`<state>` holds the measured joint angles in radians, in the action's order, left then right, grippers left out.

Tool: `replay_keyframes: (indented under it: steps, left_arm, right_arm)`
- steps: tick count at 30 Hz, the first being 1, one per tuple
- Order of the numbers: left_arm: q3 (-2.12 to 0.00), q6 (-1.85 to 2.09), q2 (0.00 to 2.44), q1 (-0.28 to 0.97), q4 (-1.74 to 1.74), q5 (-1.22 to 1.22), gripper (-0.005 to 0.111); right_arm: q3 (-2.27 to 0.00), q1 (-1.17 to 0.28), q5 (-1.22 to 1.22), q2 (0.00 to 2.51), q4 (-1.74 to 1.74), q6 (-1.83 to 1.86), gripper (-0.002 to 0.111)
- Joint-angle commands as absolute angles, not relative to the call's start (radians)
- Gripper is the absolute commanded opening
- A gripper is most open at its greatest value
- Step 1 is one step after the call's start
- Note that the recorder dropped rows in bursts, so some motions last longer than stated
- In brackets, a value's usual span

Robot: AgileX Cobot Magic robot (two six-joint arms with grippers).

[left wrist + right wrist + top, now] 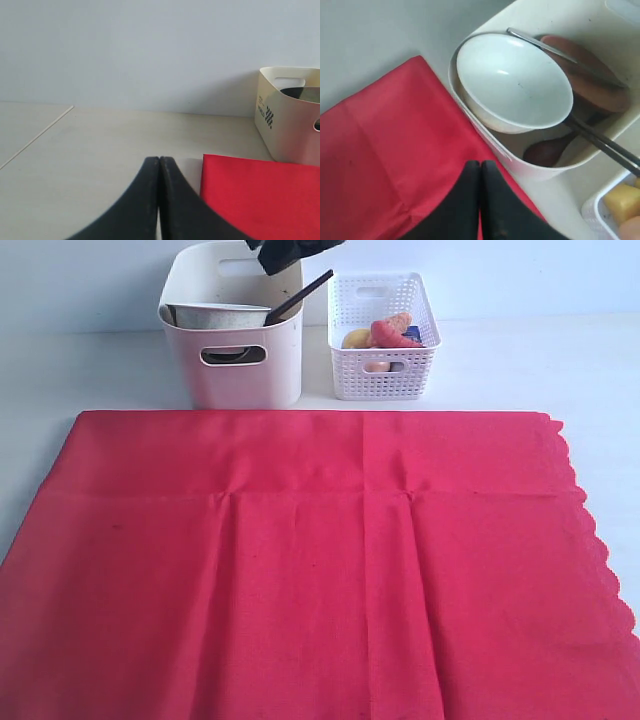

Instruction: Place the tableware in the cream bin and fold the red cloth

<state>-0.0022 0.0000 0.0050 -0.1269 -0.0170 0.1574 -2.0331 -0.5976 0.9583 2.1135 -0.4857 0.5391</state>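
Red fabric covers most of the desk (520,360). The red cloth (320,570) lies flat and unfolded, with crease lines running across it. In the exterior view its scalloped edge is at the 3 o'clock side.

At about 11 o'clock from the middle of the cloth stands the cream bin (235,380), close against the far edge of the cloth; I cannot tell if the two touch. The tableware is inside it. A pale bowl (512,80) leans, tilted, against the near wall, and a brown plate (592,75) stands behind it. A steel knife (555,50) lies across the two. A brown spoon (545,150) rests low in the bin. The dark chopsticks (605,145) stick out over the rim, pointing to about 1 o'clock in the exterior view.

At 3 o'clock from the bin, just beside it, is a white lattice basket (383,340) with a sausage (392,332) and a yellow food piece (356,338) inside.

The right gripper (480,167) hangs above the bin's near rim and the edge of the cloth. Its jaws are pressed together and hold nothing. The left gripper (159,165) is also fully closed and empty. It is over the bare desk, near a corner of the cloth.
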Motion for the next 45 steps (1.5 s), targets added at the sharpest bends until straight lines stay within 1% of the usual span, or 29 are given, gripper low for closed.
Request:
replay_keyframes:
  steps: [1,6,11,17,20,23,25,29,34,37,39,43,45]
  left_arm:
    - [0.000,-0.007,0.000,-0.129,-0.011,0.155,0.001]
    - [0.000,-0.019,0.000,-0.129,-0.009,0.155,0.001]
    - [0.000,-0.254,0.000,-0.129,0.080,0.103,0.001]
    - [0.000,-0.322,0.000,-0.129,0.083,0.007,0.001]
    - [0.000,-0.322,0.000,-0.129,0.083,-0.048,0.001]
    - [0.000,-0.348,0.000,-0.129,0.086,-0.067,0.001]
    - [0.000,-0.399,0.000,-0.129,0.083,-0.067,0.001]
    - [0.000,-0.348,0.034,-0.129,0.025,-0.204,0.001]
    - [-0.006,-0.310,0.203,-0.129,0.010,-0.293,0.001]
    - [-0.048,-0.267,0.424,-0.129,-0.012,-0.319,0.001]
    - [-0.088,-0.269,0.572,-0.129,-0.140,-0.323,0.001]
    - [-0.152,-0.392,0.871,-0.129,-0.329,-0.344,0.001]
    - [-0.164,-0.420,0.960,-0.129,-0.345,-0.393,0.004]
  right_arm:
    - [-1.867,-0.590,0.812,1.998,-0.483,0.573,0.000]
    - [-1.637,-0.590,0.636,1.862,-0.469,0.609,0.000]
    - [-1.386,-0.590,0.399,1.767,-0.467,0.638,0.000]
    - [-1.103,-0.590,0.039,1.765,-0.500,0.645,0.000]
    - [-1.011,-0.590,-0.106,1.765,-0.500,0.607,0.000]
    - [-0.972,-0.590,-0.128,1.765,-0.496,0.602,0.000]
    - [-0.968,-0.590,-0.076,1.765,-0.496,0.602,0.000]
    - [-0.968,-0.593,-0.077,1.769,-0.495,0.602,0.000]
    - [-0.968,-0.593,-0.069,1.769,-0.497,0.602,0.000]
    - [-0.968,-0.593,-0.055,1.769,-0.497,0.600,0.000]
    - [-0.968,-0.593,-0.064,1.769,-0.497,0.602,0.000]
    - [-0.968,-0.593,-0.082,1.769,-0.497,0.602,0.000]
    - [-0.968,-0.593,-0.078,1.769,-0.497,0.602,0.000]
